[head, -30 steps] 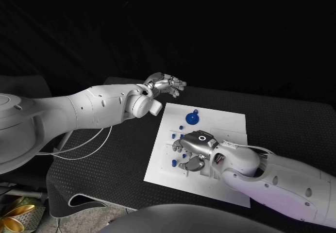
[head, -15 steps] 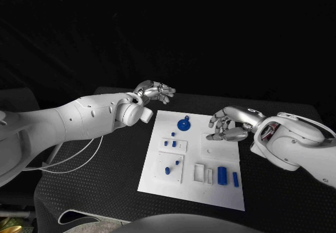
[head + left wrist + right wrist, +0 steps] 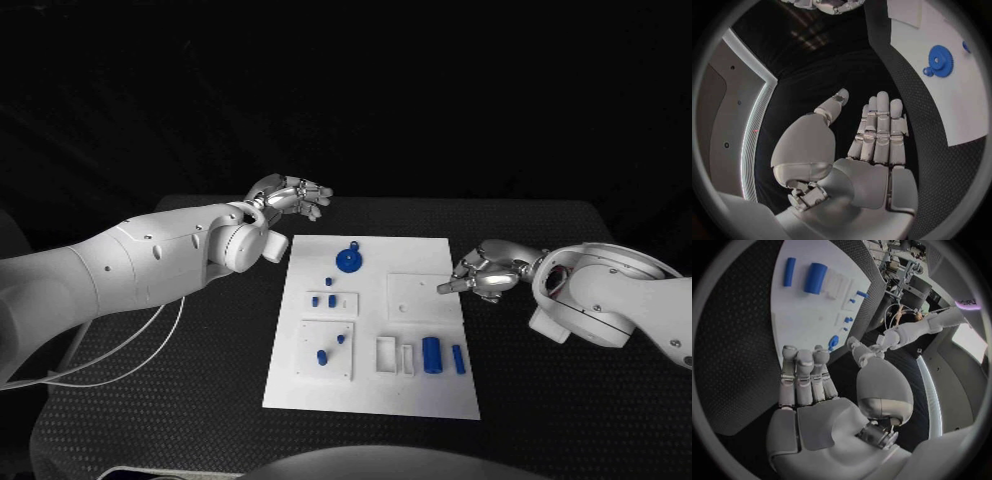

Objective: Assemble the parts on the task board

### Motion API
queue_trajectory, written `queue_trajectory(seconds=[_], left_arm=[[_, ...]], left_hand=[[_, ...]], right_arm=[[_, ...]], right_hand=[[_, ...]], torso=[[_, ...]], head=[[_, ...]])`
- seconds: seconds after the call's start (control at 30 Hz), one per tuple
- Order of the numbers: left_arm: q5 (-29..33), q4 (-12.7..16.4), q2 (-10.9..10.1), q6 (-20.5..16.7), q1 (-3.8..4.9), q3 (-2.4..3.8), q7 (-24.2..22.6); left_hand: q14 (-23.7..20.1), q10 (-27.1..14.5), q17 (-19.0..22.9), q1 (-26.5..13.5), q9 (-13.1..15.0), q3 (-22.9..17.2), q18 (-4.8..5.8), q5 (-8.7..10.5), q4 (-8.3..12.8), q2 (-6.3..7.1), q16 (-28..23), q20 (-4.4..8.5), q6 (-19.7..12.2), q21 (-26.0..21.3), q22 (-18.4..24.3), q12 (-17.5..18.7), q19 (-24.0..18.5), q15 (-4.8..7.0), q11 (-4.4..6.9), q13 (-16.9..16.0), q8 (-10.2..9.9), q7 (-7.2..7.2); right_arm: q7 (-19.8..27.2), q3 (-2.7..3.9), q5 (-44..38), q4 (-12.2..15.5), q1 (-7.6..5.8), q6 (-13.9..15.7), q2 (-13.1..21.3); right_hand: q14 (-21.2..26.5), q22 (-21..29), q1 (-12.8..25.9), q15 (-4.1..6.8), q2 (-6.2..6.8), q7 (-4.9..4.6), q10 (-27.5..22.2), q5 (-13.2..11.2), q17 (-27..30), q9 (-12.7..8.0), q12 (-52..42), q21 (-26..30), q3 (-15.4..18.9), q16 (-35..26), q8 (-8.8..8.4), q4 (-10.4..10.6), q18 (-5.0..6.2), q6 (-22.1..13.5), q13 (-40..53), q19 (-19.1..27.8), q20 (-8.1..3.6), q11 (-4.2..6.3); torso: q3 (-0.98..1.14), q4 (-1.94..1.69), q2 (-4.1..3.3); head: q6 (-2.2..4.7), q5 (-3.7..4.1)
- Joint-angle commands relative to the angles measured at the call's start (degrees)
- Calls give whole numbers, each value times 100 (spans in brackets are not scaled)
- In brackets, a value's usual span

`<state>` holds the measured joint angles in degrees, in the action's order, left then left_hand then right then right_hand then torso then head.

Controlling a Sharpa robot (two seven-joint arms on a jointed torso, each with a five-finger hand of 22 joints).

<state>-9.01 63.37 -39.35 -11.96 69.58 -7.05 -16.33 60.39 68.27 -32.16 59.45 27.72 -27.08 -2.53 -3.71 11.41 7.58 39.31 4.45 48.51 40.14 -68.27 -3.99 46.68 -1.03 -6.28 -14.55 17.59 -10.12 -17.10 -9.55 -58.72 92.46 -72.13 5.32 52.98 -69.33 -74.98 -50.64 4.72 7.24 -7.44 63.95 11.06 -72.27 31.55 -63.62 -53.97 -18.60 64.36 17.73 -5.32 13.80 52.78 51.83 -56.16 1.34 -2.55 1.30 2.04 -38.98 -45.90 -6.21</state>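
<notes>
Both silver hands hold nothing, the left hand (image 3: 293, 193) by the far left corner of the flat white task board (image 3: 433, 390) and the right hand (image 3: 485, 272) at its right edge, fingers loosely apart, so no step is under way and the next move is reaching for a small blue part (image 3: 431, 349) lying near the board's near right side on the board itself

The task board (image 3: 433, 385) is a white rectangular plate lying flat in the middle of the desk, with several raised white blocks on it. A blue gear (image 3: 349, 260) lies flat near the board's far edge, and small blue pegs (image 3: 323, 300) stand in a block just nearer than the gear. A thick blue cylinder (image 3: 431, 349) and a thinner blue bar (image 3: 459, 359) lie side by side toward the board's near right part, with two more small blue pieces (image 3: 330, 347) on the near left block.
</notes>
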Motion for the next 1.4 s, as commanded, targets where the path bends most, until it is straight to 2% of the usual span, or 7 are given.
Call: queue_trajectory(seconds=[0.03, 0.17, 0.27, 0.5, 0.63, 0.9, 1.4], left_arm=[[51, 0, 12, 90, -13, 3, -58], [54, 6, 7, 93, -33, 3, -69], [60, 13, 13, 95, -43, 3, -70], [62, 31, 20, 115, -56, 3, -67], [62, 51, 13, 130, -56, 2, -67], [62, 98, -8, 137, -57, 1, -77], [62, 157, -38, 159, -55, 1, -74]], left_hand=[[40, -3, -9, -32, 5, 2, -95, -25, -29, -22, -30, 1, -27, -21, -7, -36, 15, -15, -30, 3, 34, 15], [41, -2, -12, -34, 5, 3, -95, -24, -31, -25, -31, 1, -27, -22, -8, -37, 15, -14, -29, 3, 35, 15], [41, -1, -13, -36, 5, 4, -95, -24, -32, -25, -32, 1, -27, -22, -9, -37, 15, -14, -29, 3, 35, 15], [41, -2, -17, -40, 4, 6, -95, -24, -34, -30, -35, 1, -29, -23, -11, -37, 15, -14, -29, 3, 36, 15], [42, -3, -20, -43, 4, 8, -95, -24, -36, -31, -37, 1, -31, -25, -13, -37, 15, -14, -29, 3, 35, 15], [38, -8, -31, -68, 2, 24, -93, -20, -46, -29, -49, 0, -39, -31, -20, -34, 12, -16, -31, 4, 34, 12], [35, -16, -69, -105, 9, 48, -95, -22, -62, -32, -83, -1, 4, -51, -42, -33, 3, -19, -33, 6, 65, 35]], right_arm=[[-855, -62, 271, 109, 10, -560, 74], [-970, -145, 346, 223, 12, -599, 85], [-1057, -195, 357, 253, 34, -636, 25], [-1226, -302, 321, 227, 209, -640, -135], [-1300, -348, 276, 163, 314, -673, -252], [-1337, -364, 140, 108, 427, -770, -394], [-1359, -384, -80, -127, 609, -820, -713]], right_hand=[[-271, -115, 60, 178, -107, 146, -264, 125, 74, 21, -360, -127, 159, 156, -29, -53, 120, 189, 242, -93, -121, 297], [-432, -99, 94, 213, -196, 179, -103, 346, 146, 50, -661, -247, 221, 319, -27, -89, 120, 267, 460, -279, -234, 333], [-496, -91, 5, 233, -308, 210, -25, 661, 206, 84, -775, -300, 197, 391, 8, -225, 120, 390, 566, -361, -302, 358], [-480, -78, 104, 234, -306, 217, -4, 701, 291, 83, -756, -303, 243, 430, -18, -370, 120, 457, 612, -354, -304, 362], [-446, -72, 188, 232, -325, 218, -2, 622, 344, 70, -723, -293, 264, 451, -44, -457, 120, 493, 628, -324, -290, 362], [-426, -64, 517, 240, -333, 225, 17, 691, 417, 53, -691, -295, 321, 508, -88, -403, 120, 531, 665, -326, -299, 371], [-392, -54, 768, 253, -267, 236, 15, 458, 499, 52, -660, -288, 279, 570, -129, -346, 120, 557, 719, -327, -334, 382]], torso=[[21, 39, 24], [26, 44, 29], [13, 40, 33], [4, 19, 25], [1, 14, 20], [-1, 20, 18], [2, 30, 22]], head=[[-4, 42], [-21, 65], [-10, 92], [-8, 181], [-8, 194], [-53, 180], [-108, 77]])
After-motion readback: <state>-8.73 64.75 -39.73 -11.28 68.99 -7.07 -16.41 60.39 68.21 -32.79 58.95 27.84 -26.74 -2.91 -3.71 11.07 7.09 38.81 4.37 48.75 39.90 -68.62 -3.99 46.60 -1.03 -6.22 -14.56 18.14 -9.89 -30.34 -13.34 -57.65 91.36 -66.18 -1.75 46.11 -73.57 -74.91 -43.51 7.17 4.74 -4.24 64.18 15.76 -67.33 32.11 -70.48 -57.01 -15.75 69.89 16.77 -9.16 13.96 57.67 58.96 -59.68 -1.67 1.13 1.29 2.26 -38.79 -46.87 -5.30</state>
